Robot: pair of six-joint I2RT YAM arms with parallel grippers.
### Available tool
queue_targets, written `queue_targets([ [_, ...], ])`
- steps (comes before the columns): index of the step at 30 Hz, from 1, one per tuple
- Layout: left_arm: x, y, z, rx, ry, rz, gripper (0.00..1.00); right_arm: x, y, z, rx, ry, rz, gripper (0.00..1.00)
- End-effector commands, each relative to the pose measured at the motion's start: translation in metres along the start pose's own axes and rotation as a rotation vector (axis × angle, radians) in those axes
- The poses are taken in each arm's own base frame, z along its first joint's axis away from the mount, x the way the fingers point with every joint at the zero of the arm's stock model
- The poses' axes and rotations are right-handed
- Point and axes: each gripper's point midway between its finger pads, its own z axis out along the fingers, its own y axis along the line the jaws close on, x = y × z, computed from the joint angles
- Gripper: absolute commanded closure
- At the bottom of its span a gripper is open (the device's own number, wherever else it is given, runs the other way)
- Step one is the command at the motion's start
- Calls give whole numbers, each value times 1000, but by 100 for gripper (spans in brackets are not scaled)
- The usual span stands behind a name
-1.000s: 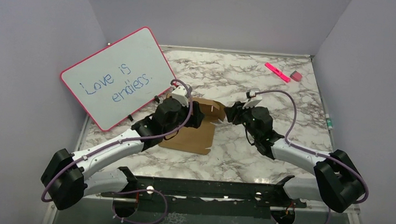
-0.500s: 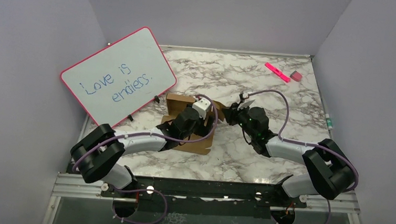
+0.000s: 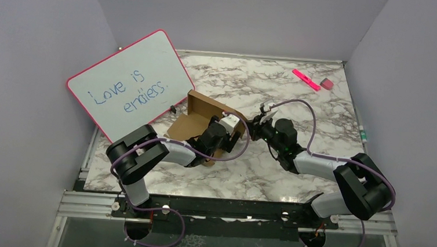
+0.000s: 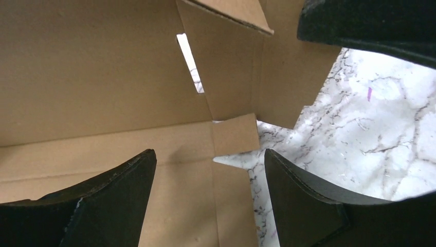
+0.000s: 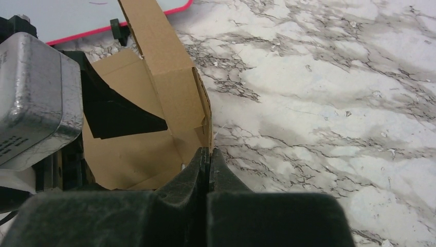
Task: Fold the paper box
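From above, the paper box (image 3: 196, 122) lies half-formed on the counter (image 3: 299, 106) beside the whiteboard (image 3: 129, 85), with one wall raised. The left wrist view shows the left end effector (image 4: 208, 154) spread wide over the box floor, holding nothing. In the right wrist view the right end effector (image 5: 208, 154) is pinched on an upright flap's edge, so a side wall is probably being raised; next the flap must turn inward, though the tips hide how much cardboard they hold.
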Motion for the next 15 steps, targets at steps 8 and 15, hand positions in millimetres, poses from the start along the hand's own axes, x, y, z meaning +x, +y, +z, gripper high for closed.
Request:
queue_targets([
  [8, -23, 11, 13, -89, -106, 38, 23, -3, 13, -3, -91, -27, -64, 99],
  [15, -20, 21, 12, -138, -112, 17, 28, -3, 13, -3, -92, -25, -63, 99],
])
